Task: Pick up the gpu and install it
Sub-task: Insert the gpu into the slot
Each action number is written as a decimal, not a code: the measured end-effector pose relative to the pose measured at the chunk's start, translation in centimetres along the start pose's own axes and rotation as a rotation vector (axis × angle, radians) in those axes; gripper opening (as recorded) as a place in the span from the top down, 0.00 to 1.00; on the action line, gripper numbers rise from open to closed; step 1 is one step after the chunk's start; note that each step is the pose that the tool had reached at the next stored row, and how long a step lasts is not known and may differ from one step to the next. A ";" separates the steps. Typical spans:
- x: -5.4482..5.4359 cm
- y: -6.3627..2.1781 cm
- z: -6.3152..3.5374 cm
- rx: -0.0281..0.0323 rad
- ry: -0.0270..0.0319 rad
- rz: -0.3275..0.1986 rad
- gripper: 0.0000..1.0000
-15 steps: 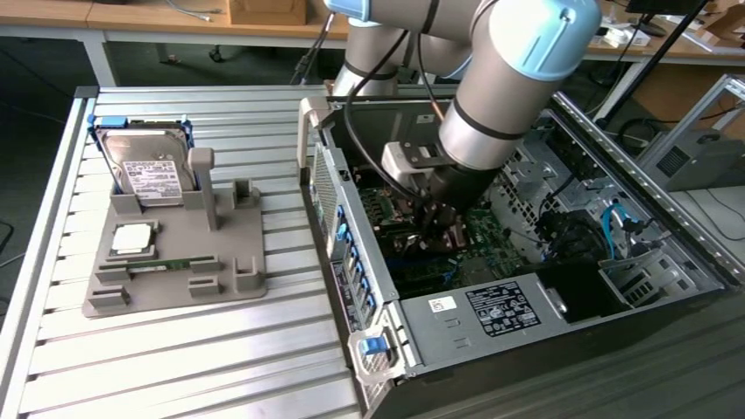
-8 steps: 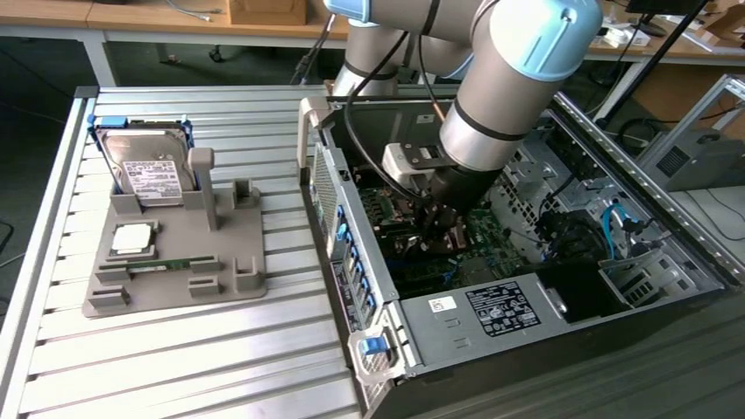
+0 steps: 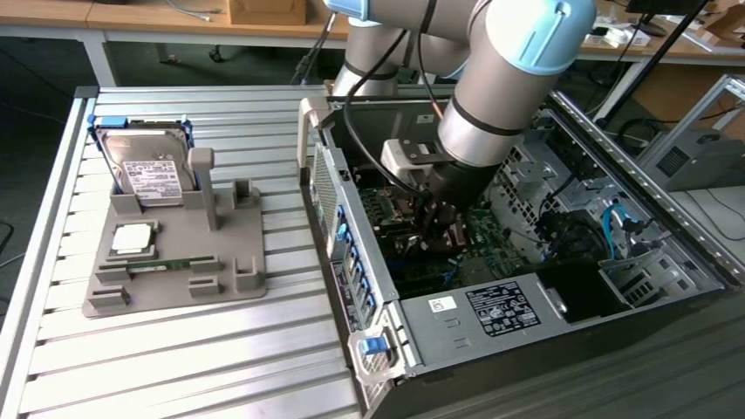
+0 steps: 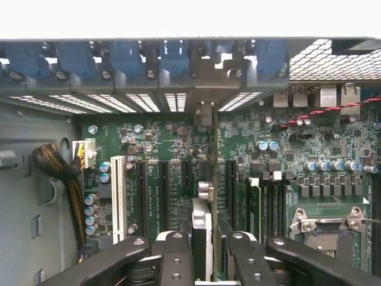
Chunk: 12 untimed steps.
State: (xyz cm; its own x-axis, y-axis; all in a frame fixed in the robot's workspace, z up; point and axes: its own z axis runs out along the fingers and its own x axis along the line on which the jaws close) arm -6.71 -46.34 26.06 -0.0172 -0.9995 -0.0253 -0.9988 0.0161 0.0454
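Exterior view: your arm reaches down into the open computer case [image 3: 512, 288], with the gripper [image 3: 442, 229] low over the motherboard [image 3: 483, 240], while the grey holder tray [image 3: 174, 262] on the exterior view's left keeps the hard drive [image 3: 149, 170] and a memory stick [image 3: 173, 263]. Wrist view: the jaws are closed partway on the gpu [image 4: 201, 229], held edge-on just above the expansion slots [image 4: 161, 190], its bracket end toward the rear slot covers [image 4: 119, 65]. I judge pickup done, seating unfinished.
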 end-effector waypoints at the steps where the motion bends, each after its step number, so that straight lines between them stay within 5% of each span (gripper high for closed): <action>1: -0.1 0.00 0.00 0.0001 0.0000 0.000 0.73; 12: -0.7 0.05 0.02 0.0000 0.0000 0.000 0.73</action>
State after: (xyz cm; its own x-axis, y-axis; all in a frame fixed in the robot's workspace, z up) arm -6.75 -45.60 26.06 -0.0177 -0.9995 -0.0253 -0.9988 0.0165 0.0454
